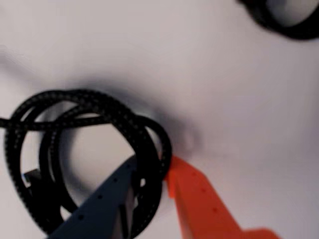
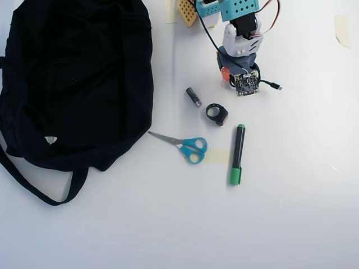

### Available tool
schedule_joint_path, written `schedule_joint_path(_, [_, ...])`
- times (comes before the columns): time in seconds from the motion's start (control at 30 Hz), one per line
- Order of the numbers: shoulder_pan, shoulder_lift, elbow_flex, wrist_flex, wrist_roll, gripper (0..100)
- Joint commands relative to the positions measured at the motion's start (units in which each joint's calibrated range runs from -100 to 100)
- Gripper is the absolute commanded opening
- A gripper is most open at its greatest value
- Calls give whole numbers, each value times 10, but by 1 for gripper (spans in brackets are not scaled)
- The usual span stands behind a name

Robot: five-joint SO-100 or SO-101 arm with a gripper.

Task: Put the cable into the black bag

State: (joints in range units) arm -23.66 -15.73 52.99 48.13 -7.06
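I am pinching my gripper [image 1: 155, 175] on the coiled cable [image 1: 84, 107], one finger inside the loop so the cord cannot slip. The black bag [image 2: 73, 78] is lying well apart from the cable, past the scissors [image 2: 188, 147], awaiting it.

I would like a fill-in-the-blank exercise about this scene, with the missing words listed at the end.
1. In the wrist view, the gripper has its fingers on either side of the coiled ___.
2. In the overhead view, the scissors have ___ handles.
3. In the overhead view, the bag lies at the ___ side of the picture.
4. The marker has a ___ cap.

Missing words: cable; blue; left; green
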Motion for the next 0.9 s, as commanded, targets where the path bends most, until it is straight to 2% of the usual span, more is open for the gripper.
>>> schedule_joint_path(0.0, [-3, -53, -7, 6, 4, 2])
schedule_joint_path(0.53, [5, -192, -17, 54, 13, 2])
schedule_joint_path(0.7, [33, -238, -20, 48, 19, 2])
schedule_joint_path(0.87, [46, -241, -73, 48, 16, 2])
